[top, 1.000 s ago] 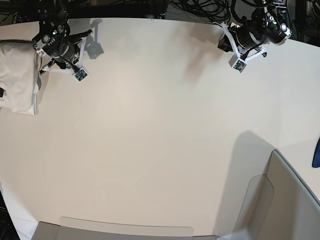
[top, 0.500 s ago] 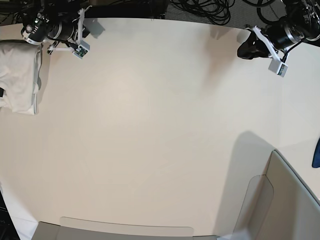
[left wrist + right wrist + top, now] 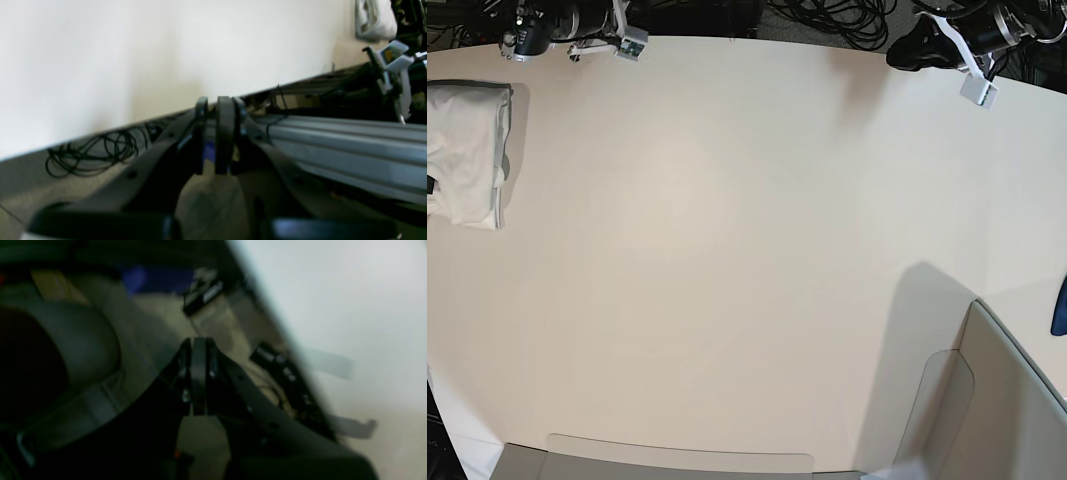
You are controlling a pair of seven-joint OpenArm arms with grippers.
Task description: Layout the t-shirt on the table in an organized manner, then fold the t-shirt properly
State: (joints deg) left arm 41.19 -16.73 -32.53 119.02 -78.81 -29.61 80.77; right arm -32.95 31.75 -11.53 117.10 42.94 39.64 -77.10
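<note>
Currently, shirt: the t-shirt (image 3: 467, 150) lies bundled and folded over at the table's (image 3: 727, 250) far left edge in the base view, plain white side up, long axis running front to back.
Right gripper (image 3: 198, 376): jaws pressed together, empty, pulled back off the table's rear edge, near the shirt's rear end.
Left gripper (image 3: 220, 133): jaws nearly together, nothing between them, at the rear edge on the opposite side, well apart from the shirt.
Nearer arm: the right, by my reading; the shirt lies forward and outward of it.
Surroundings: black cables (image 3: 827, 15) behind the table, a grey panel (image 3: 987, 400) at the front corner.
Obstruction: none seen between right gripper and shirt.
</note>
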